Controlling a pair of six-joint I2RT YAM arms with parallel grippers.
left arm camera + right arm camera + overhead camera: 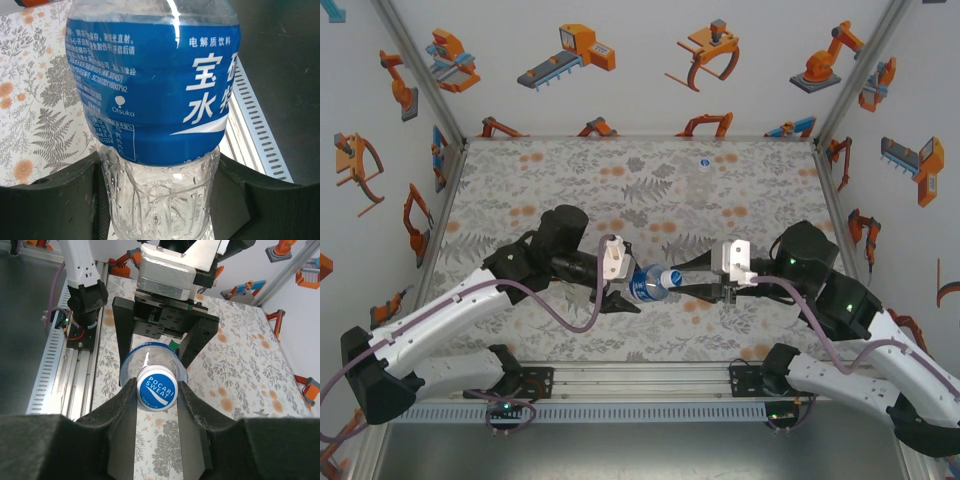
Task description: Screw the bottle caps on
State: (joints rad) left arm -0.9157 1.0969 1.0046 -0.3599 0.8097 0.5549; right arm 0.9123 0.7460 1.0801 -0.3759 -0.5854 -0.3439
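Note:
A clear bottle with a blue label (pixel 648 284) hangs on its side above the table's middle, between the two arms. My left gripper (pixel 620 290) is shut on the bottle's lower body (pixel 155 100), with a black finger pressed to each side (pixel 60 200). The bottle cap (pixel 157 388), white-rimmed with a blue printed top, sits on the bottle's mouth. My right gripper (pixel 157 396) is shut on that cap, both pads touching its sides. From above, the right gripper (pixel 682 280) meets the bottle's neck from the right.
A small white round cap-like thing (pixel 703 160) lies far back on the floral table (pixel 570 180). The aluminium rail (pixel 640 380) with the arm bases runs along the near edge. Printed walls close in the left, back and right sides.

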